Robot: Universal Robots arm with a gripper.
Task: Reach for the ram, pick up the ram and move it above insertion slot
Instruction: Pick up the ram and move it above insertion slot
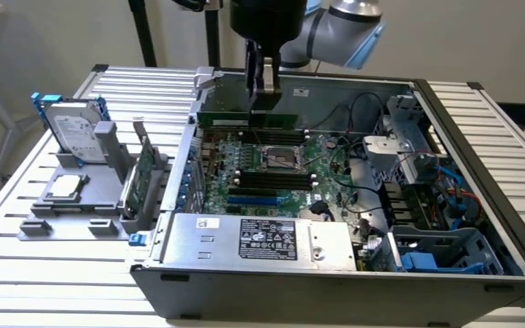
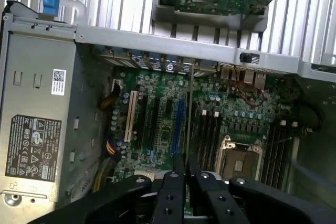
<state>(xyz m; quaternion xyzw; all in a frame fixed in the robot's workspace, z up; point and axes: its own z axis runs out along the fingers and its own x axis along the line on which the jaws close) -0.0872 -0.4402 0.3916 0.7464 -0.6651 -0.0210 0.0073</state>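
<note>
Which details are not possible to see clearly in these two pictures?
- Exterior view: the end effector covers the middle of the ram.
- Wrist view: the ram stands edge-on, so its faces are hidden.
- Exterior view: the text on the power supply label is too small to read.

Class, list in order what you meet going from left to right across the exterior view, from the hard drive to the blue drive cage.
Hard drive → expansion card → ram held in the pincer → CPU socket → blue drive cage.
</note>
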